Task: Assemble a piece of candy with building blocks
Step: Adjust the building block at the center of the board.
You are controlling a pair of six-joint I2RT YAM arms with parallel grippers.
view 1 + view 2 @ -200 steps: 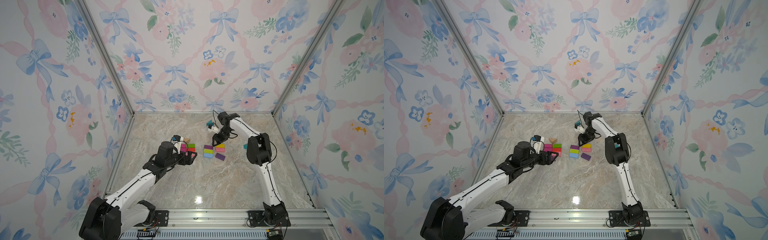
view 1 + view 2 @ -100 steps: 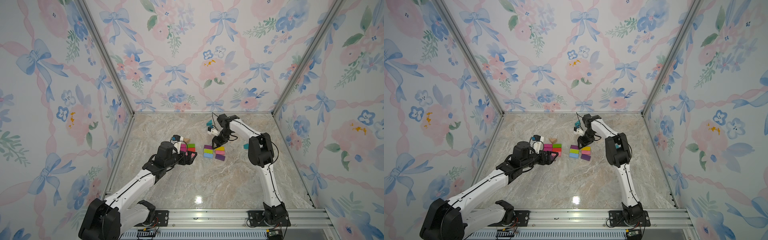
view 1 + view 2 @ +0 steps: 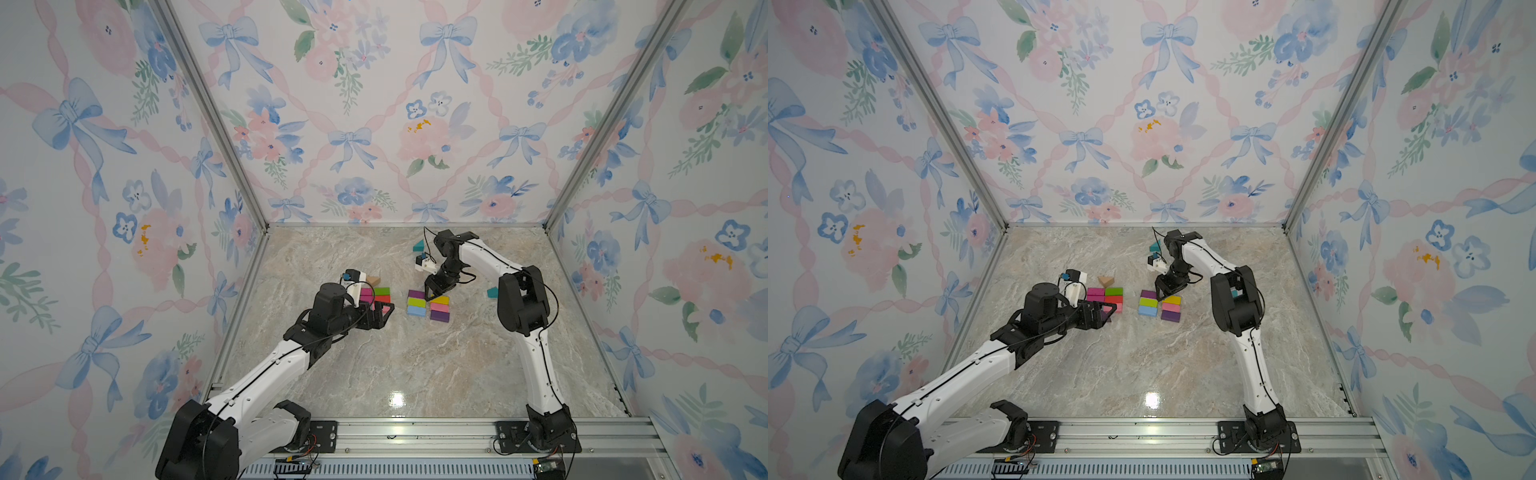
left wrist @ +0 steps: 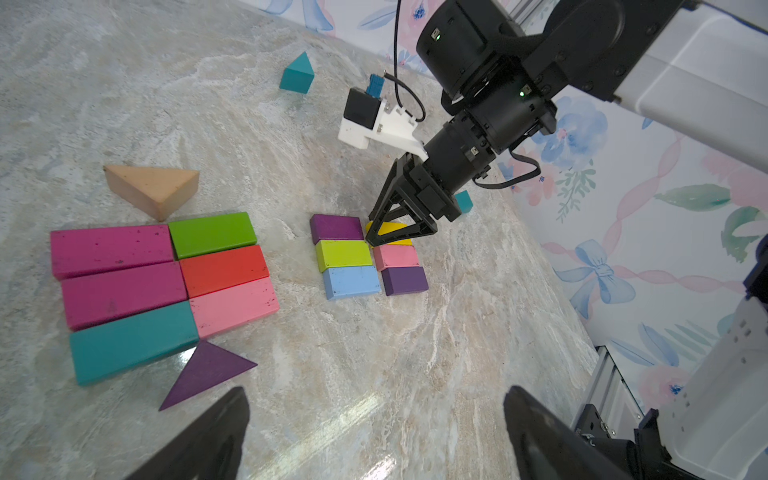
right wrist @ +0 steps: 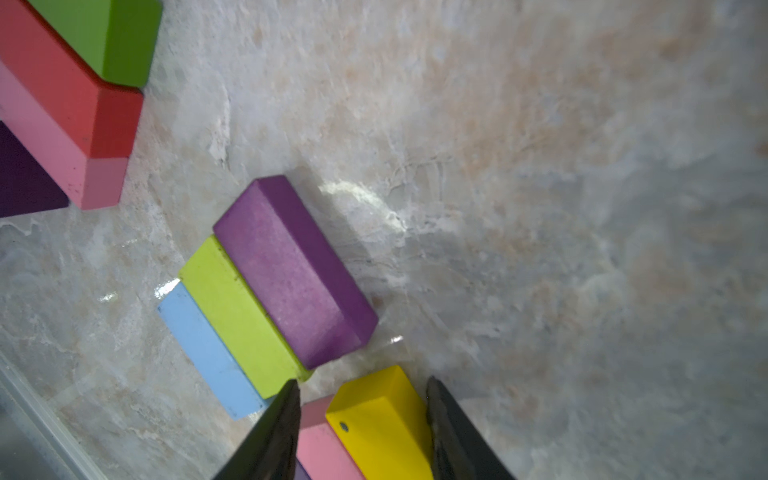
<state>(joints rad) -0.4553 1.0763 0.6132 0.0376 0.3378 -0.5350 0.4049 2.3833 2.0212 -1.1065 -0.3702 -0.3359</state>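
Observation:
Two flat clusters of building blocks lie mid-table. The left cluster (image 4: 122,293) has magenta, teal, green, red and pink bricks, with a tan prism (image 4: 153,187) and a purple prism (image 4: 203,372) at its ends. The right cluster has purple (image 4: 336,227), lime, blue, pink and purple bricks plus a yellow block (image 5: 382,415). My right gripper (image 5: 360,380) stands partly open astride the yellow block's end; a strip of the pink brick (image 5: 320,444) shows between one finger and it. My left gripper (image 4: 374,436) is wide open and empty, raised over the left cluster, in both top views (image 3: 382,313) (image 3: 1100,313).
A teal prism (image 3: 418,245) sits near the back wall. A small teal block (image 3: 492,292) lies by the right arm's elbow. Floral walls close three sides, and a metal rail (image 3: 415,432) runs along the front.
My right gripper has shifted a little toward the front rail, still at the yellow block, its jaws unchanged. The left arm has stayed still.

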